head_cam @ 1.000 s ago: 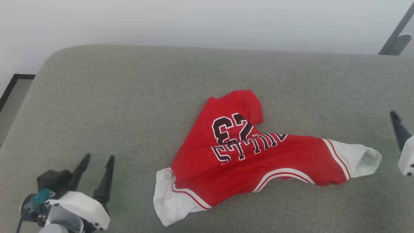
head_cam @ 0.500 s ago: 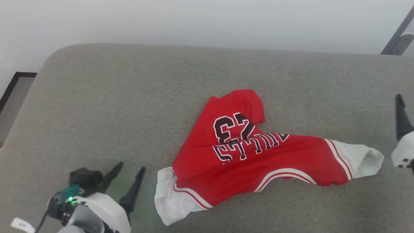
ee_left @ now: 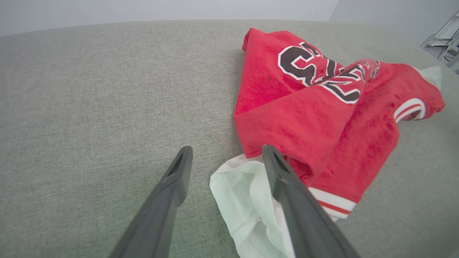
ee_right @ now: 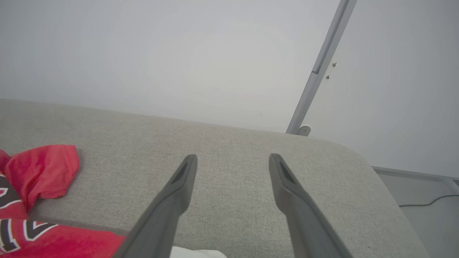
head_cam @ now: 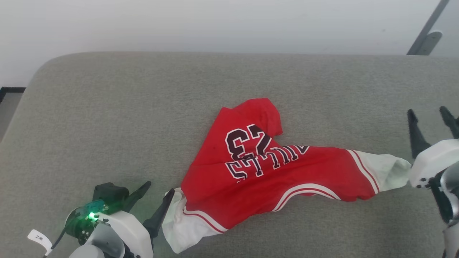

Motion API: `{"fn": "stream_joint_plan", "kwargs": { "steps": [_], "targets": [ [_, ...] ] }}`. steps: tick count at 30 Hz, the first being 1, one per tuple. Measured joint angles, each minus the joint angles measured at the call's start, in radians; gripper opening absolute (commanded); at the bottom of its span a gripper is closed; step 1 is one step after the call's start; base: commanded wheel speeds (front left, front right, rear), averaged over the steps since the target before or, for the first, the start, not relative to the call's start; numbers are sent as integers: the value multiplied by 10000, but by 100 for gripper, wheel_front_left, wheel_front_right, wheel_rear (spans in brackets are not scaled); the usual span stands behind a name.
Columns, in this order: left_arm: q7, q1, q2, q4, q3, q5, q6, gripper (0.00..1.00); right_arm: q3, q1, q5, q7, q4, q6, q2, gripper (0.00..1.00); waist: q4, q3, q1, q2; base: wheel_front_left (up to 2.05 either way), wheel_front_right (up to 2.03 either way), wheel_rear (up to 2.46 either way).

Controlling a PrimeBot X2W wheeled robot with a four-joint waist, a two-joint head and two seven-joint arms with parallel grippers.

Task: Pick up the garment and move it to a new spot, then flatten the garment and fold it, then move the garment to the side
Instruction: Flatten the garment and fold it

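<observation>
Now, head view: I see the garment (head_cam: 272,179) crumpled mid-couch (head_cam: 125,107), between left gripper (head_cam: 160,187) and right gripper (head_cam: 426,111).
Left wrist view: left gripper spread wide, empty, one finger over the white sleeve (ee_left: 240,193).
Right wrist view: right gripper spread wide, empty, above bare couch.

A: How is the light?
B: Bright, soft and even. The garment (head_cam: 265,172) throws just a thin shadow on the grey surface (head_cam: 107,107), and the wall (head_cam: 215,25) is washed pale.
A: Anything off?
B: A green lamp (head_cam: 91,216) tints the surface nearby. The 2 wrist views bow at the edges, and the fingers (ee_left: 174,186) look soft close to the lens.
</observation>
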Motion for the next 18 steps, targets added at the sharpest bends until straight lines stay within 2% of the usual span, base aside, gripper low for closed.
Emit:
{"fn": "stream_joint_plan", "kwargs": {
  "steps": [10, 18],
  "targets": [
    [23, -448, 278, 700, -756, -562, 0, 100, 769, -162, 215, -222, 692, 0, 65, 100, -385, -51, 0, 0, 0, 0, 0],
    [1018, -965, 616, 1530, -1478, -918, 0, 100, 1009, -337, 297, -309, 915, 0, 50, 100, -662, 41, 0, 0, 0, 0, 0]
  ]
}}
